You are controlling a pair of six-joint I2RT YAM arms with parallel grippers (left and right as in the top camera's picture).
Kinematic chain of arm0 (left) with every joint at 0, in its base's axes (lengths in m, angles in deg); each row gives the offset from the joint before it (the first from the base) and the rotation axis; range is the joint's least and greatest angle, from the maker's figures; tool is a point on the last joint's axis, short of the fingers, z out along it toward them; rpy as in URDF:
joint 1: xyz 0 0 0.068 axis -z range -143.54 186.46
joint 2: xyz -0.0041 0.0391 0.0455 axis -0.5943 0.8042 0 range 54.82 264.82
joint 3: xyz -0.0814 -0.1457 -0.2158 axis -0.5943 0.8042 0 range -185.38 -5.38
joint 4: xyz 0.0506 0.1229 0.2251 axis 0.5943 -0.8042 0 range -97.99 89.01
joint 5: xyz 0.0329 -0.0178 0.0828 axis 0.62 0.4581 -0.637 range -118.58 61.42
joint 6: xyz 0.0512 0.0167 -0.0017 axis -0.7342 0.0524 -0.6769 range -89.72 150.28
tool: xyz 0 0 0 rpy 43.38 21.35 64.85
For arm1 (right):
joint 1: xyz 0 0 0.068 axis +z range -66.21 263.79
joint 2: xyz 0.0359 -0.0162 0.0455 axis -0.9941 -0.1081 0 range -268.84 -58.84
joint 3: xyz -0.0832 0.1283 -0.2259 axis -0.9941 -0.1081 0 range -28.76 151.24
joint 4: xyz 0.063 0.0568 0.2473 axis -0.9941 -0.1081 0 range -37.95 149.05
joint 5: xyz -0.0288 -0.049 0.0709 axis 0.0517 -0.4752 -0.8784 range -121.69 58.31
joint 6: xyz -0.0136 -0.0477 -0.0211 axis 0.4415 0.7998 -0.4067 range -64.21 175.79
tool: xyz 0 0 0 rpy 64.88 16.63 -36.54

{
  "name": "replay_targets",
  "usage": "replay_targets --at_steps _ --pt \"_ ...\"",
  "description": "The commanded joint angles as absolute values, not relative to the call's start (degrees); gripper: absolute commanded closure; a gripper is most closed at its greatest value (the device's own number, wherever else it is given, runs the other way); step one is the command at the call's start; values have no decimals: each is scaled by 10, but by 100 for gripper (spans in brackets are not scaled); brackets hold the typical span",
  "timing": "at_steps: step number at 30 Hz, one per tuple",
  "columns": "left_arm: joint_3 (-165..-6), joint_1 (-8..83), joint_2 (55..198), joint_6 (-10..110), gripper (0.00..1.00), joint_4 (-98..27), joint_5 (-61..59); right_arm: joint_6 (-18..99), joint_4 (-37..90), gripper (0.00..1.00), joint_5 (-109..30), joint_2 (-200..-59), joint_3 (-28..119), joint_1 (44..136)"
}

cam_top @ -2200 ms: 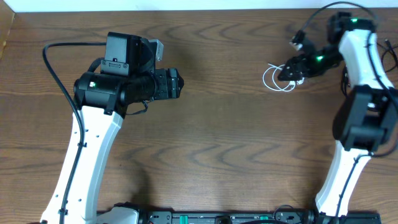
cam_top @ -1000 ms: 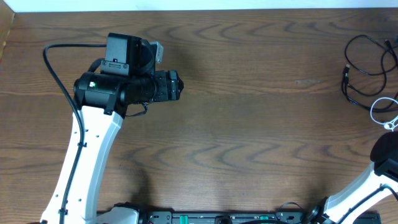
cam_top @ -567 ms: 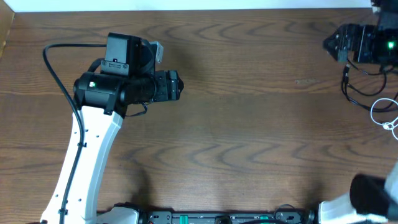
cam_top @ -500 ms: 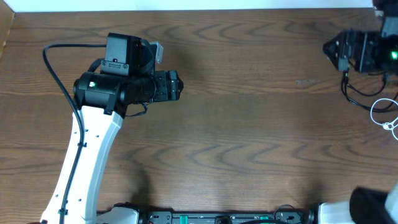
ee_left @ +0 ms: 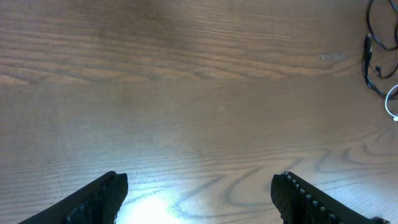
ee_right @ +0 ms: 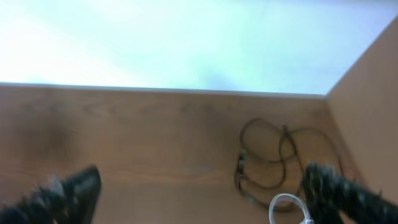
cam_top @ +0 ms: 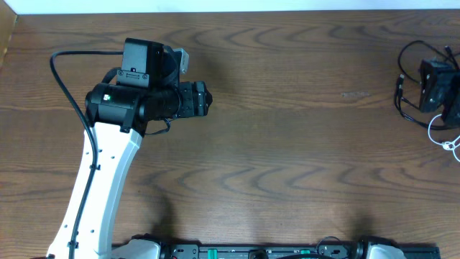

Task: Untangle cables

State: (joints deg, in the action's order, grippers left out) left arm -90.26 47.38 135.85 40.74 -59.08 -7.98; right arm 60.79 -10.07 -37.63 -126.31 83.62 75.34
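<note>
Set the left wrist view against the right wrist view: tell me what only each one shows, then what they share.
Only the left wrist view: the left gripper, jaws wide apart over bare wood, nothing between them.
Only the right wrist view: the right gripper, also open and empty, a pale backdrop beyond the far edge of the table, and a tan panel at the right. This view is blurred.
Both: the table, with the black cable and the white cable lying on it, the white one cut off by the frame edge in each.
</note>
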Motion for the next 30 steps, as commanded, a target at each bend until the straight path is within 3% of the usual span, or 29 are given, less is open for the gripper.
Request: replay_targets --at_steps 1,6,12,19,30 --pt "-907 471 1362 404 21 -591 -87 574 38 1 -363 -1154 617 753" --pt "-907 471 1362 404 21 -591 -87 554 351 1 -362 -958 220 778" --pt "-907 471 1362 404 21 -590 -87 509 608 1 -321 -751 -143 818" --pt "-907 471 1362 404 20 -591 -87 500 584 1 -312 -599 -286 840" --pt "-907 471 1362 404 21 -591 -87 503 547 1 -321 -596 -284 844"
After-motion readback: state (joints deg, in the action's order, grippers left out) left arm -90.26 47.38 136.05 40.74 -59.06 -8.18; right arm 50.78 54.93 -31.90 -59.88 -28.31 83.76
